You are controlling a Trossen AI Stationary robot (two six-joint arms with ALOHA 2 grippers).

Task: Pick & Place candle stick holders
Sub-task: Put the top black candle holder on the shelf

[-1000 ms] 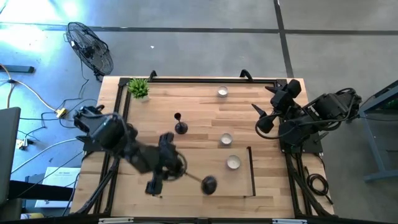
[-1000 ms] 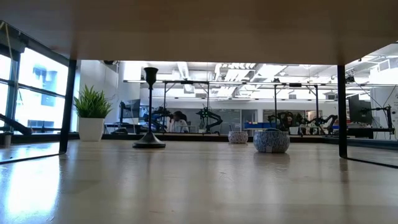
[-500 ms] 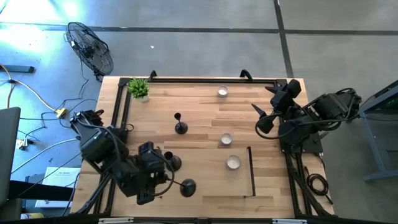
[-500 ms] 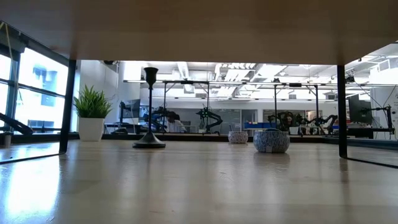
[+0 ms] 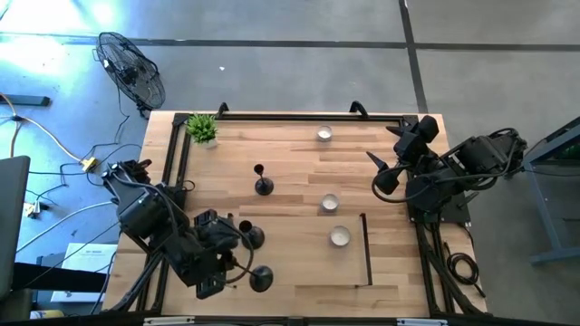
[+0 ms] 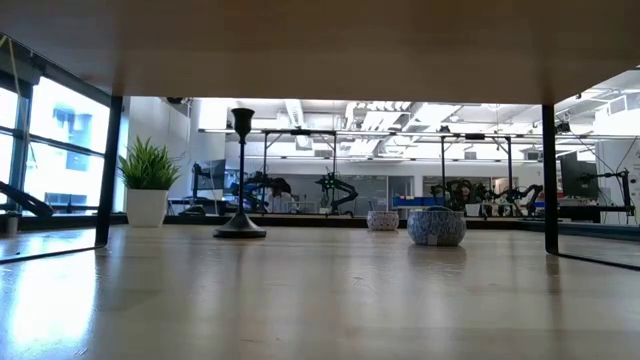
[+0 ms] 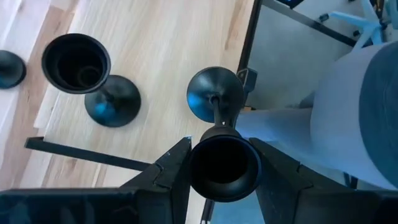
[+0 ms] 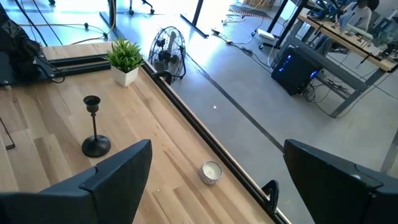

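Three black candle stick holders are in view. One (image 5: pixel 262 185) stands on its base mid-table, also seen in the low view (image 6: pixel 240 172) and the right wrist view (image 8: pixel 94 128). A second holder (image 5: pixel 251 237) stands on its base beside my left gripper (image 5: pixel 220 264). My left gripper is shut on the third holder (image 5: pixel 259 278) above the near left part of the table. In the left wrist view the standing holder (image 7: pixel 93 81) shows beyond the held one (image 7: pixel 219 137). My right gripper (image 5: pixel 384 170) waits open at the table's right side. My left gripper pinches the holder's cup top (image 7: pixel 200 167) between its two fingers (image 7: pixel 169 171), one on each side. The fingers slant downward. The stem runs on ahead of the fingers to the round base (image 7: pixel 214 99), which is the lower end. The holder looks clear of the table.
A green potted plant (image 5: pixel 201 129) stands at the far left corner. Three small candle pots (image 5: pixel 324 134) (image 5: pixel 329 203) (image 5: pixel 339 236) sit right of centre. A black strip (image 5: pixel 366 249) lies near the right front. Black rails (image 5: pixel 178 154) edge the table.
My left gripper has swung toward the table's left and near edges and rolled about its pointing line, carrying the held holder. The holder's base has gone leftward, from near the black strip toward the standing holder at the near left.
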